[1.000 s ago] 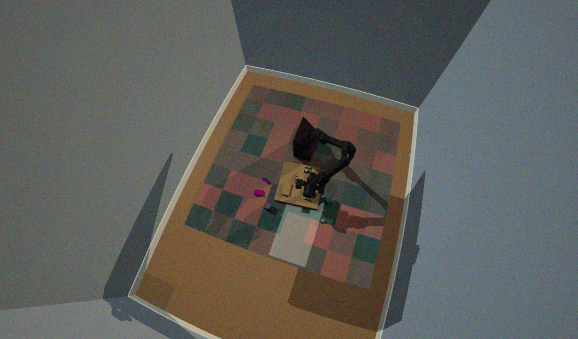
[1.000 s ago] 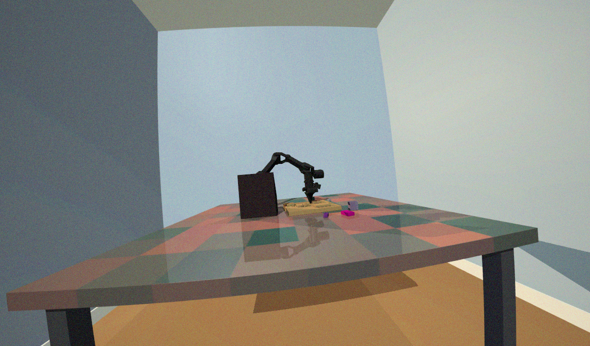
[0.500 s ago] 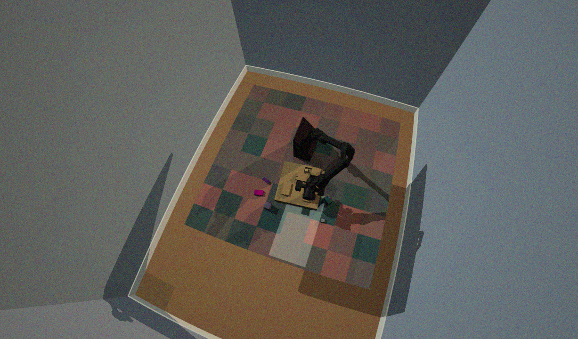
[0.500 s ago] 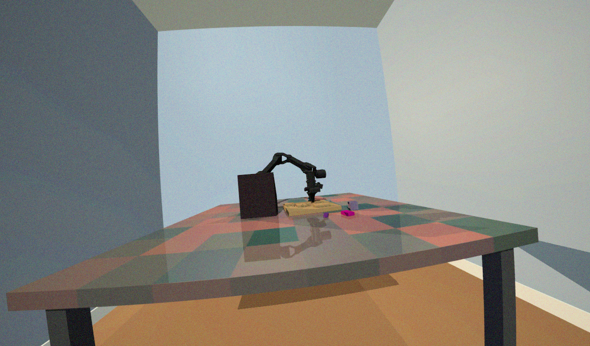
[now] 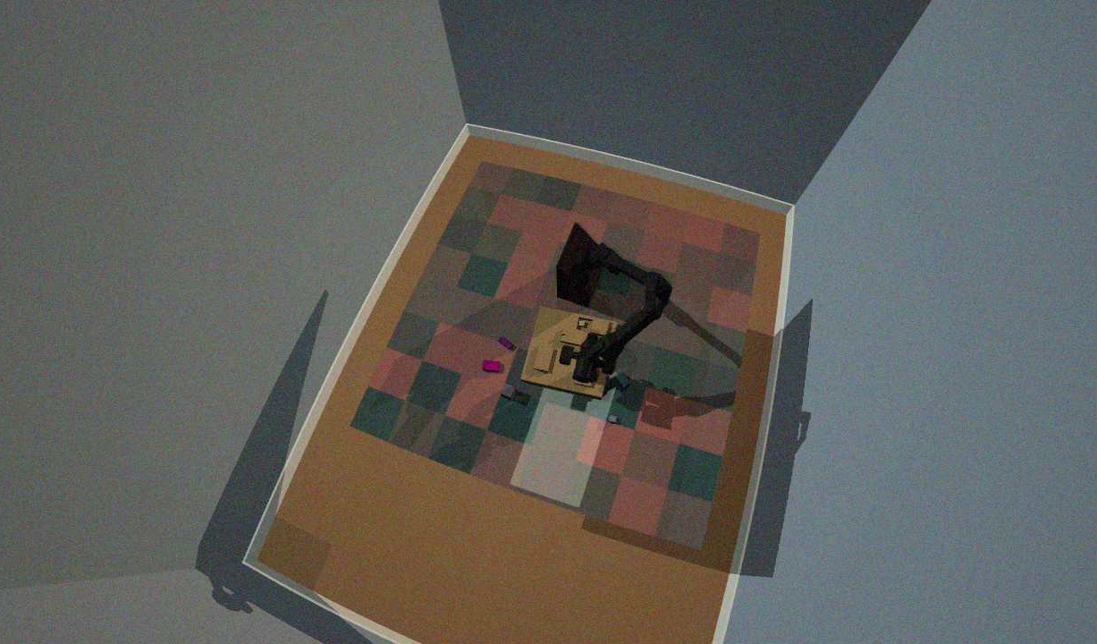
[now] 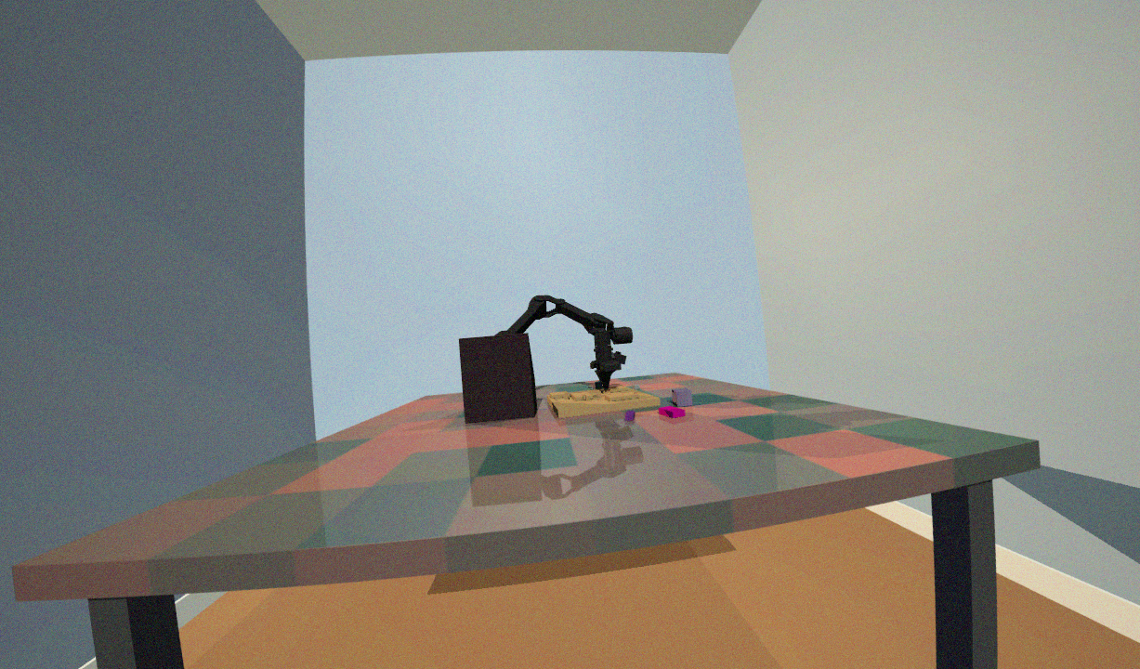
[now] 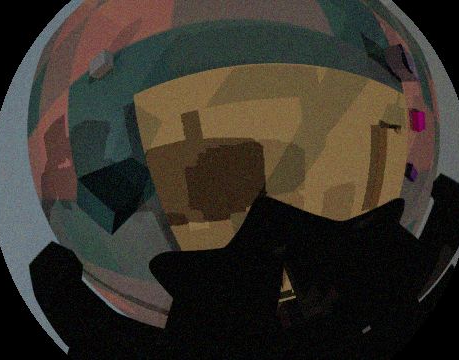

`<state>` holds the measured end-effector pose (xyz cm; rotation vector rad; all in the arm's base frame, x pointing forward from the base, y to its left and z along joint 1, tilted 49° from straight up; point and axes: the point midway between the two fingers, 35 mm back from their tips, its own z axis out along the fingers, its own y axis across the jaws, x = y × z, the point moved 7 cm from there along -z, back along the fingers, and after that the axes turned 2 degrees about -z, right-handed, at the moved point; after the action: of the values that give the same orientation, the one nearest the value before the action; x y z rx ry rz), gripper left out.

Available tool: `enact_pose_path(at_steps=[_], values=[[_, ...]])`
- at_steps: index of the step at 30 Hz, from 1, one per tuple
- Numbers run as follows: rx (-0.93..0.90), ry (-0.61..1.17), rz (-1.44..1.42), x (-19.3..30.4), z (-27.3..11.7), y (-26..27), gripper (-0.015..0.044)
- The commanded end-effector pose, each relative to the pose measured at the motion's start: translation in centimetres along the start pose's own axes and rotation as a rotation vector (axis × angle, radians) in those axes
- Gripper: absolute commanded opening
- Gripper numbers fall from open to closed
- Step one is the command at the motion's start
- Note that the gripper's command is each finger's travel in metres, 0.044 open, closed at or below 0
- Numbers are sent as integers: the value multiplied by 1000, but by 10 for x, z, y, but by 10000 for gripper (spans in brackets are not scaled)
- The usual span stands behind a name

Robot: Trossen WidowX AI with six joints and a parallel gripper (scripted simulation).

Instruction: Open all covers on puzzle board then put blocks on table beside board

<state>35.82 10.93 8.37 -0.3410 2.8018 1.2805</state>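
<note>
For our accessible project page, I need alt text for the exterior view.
A black robot arm reaches down to a tan puzzle board on a patchwork-patterned table, with magenta and lavender blocks beside the board.

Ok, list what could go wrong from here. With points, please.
The closed gripper (image 6: pixel 604 387) is low over the puzzle board (image 5: pixel 542 343) (image 6: pixel 607 407) (image 7: pixel 359 150), so a sideways push might catch a raised part or shift the board.

The teal block (image 5: pixel 622 380) (image 7: pixel 113 220) sits close beside the board's edge; a sweep that way could knock it.

The arm (image 5: pixel 633 324) (image 6: pixel 575 309) hides part of the board from above, so a cover left shut there might be missed.
</note>
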Motion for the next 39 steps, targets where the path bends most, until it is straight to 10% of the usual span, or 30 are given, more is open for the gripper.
enact_pose_path(at_steps=[1,39], values=[[-1,-9,-6,-4,-7,-1,0],[11,0,4,13,-46,-21,0]])
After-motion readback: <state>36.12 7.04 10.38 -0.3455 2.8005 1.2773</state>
